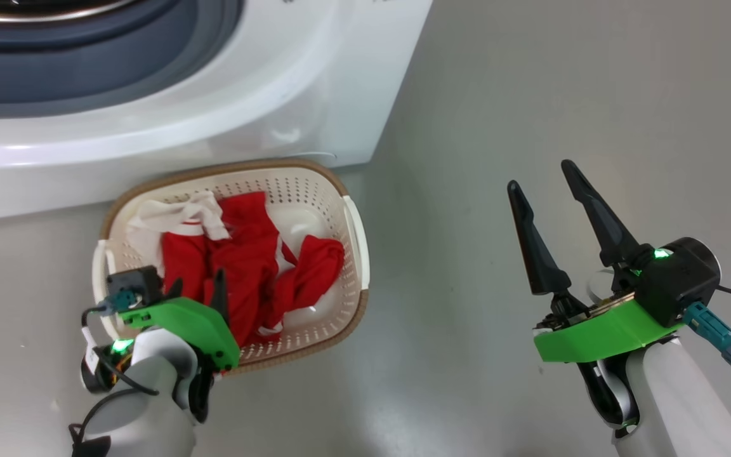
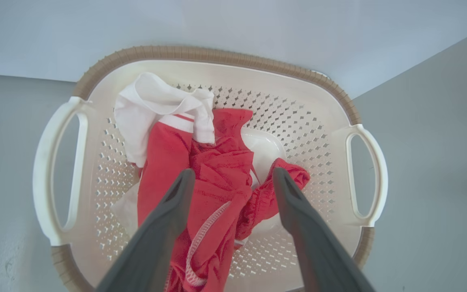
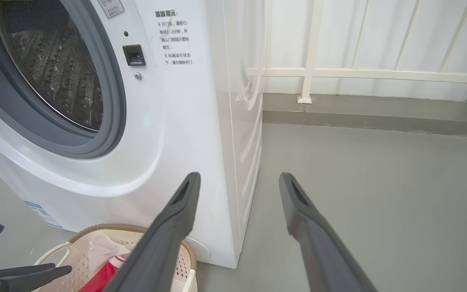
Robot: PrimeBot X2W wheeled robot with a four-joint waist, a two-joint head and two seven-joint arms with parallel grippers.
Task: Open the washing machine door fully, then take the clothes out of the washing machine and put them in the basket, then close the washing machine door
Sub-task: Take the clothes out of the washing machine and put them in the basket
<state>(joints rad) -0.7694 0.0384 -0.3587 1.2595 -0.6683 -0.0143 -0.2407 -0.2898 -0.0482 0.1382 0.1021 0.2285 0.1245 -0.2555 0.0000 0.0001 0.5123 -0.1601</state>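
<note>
The clothes (image 1: pixel 245 266) lie in the basket (image 1: pixel 340 184), which stands on the floor (image 1: pixel 530 76) just in front of the washing machine (image 1: pixel 213 114), near its front right corner. The red heap runs lengthwise from the basket's far rim toward the near one, white end toward the machine. The basket's own long axis, handle to handle, runs roughly along the machine's front.

My left gripper (image 2: pixel 233 173) hangs straight above the heap, fingers apart and straddling the red cloth, pointing down into the basket. They clamp nothing, though I cannot tell whether the tips brush the fabric. My right gripper (image 1: pixel 541 176) is well off to the right over bare floor, fingers apart and empty, aimed at the machine's right corner.

The part of the drum (image 3: pixel 55 73) I see holds no cloth, so I judge closing the door comes next. The latch socket (image 3: pixel 135 54) sits right of the opening, so the door likely hangs from the left, nearer my left arm.
</note>
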